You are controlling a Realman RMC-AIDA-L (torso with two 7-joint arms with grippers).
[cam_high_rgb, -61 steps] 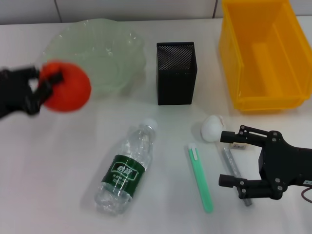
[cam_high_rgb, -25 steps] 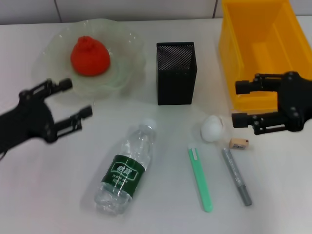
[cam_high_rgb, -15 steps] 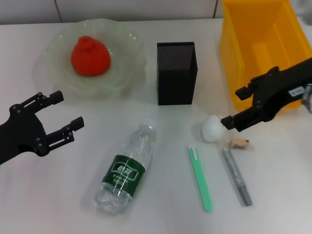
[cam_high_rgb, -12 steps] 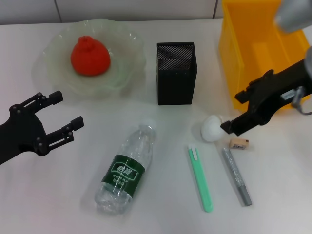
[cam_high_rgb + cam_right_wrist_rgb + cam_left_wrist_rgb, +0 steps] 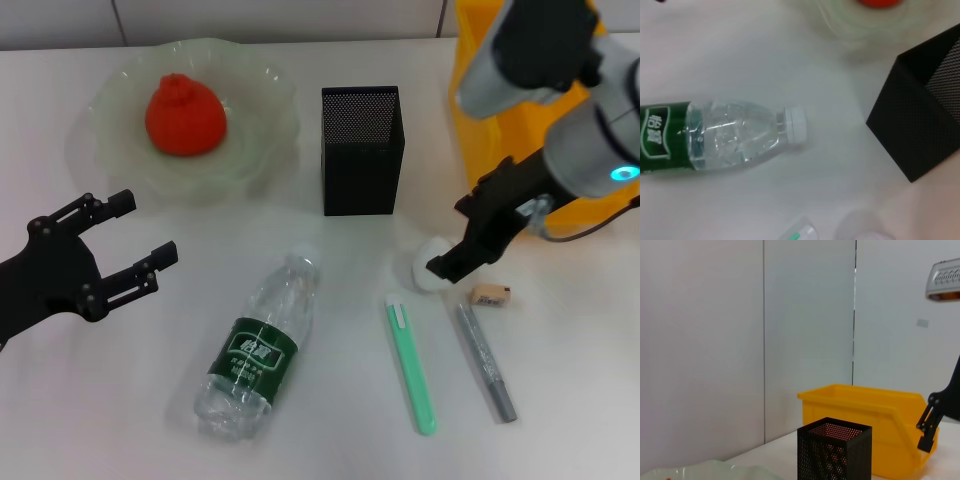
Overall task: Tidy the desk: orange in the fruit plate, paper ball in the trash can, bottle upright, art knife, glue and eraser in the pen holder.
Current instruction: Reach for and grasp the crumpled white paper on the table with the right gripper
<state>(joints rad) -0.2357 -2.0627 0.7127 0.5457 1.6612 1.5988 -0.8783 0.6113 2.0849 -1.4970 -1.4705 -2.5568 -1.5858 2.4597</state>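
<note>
While the red-orange knobbed orange (image 5: 185, 114) already sits in the translucent pale-green wavy-rimmed fruit plate (image 5: 259, 150), the small white crumpled paper ball (image 5: 432, 268) lies on the desk in front of the square black mesh pen holder (image 5: 362, 150) and toward the bright-yellow rectangular trash can (image 5: 500, 195). Right gripper (image 5: 467, 237) hangs directly over the ball, fingers spread, one fingertip (image 5: 441, 268) at the ball's edge, nothing grasped. Ball is round, so no axis to align; the approach looks like a straight descent. Left gripper (image 5: 116, 237) is spread and empty, well apart on the far side of the pen holder, in front of the plate. Judgement: right arm is far nearer; ball next, then the trash can just behind it.
</note>
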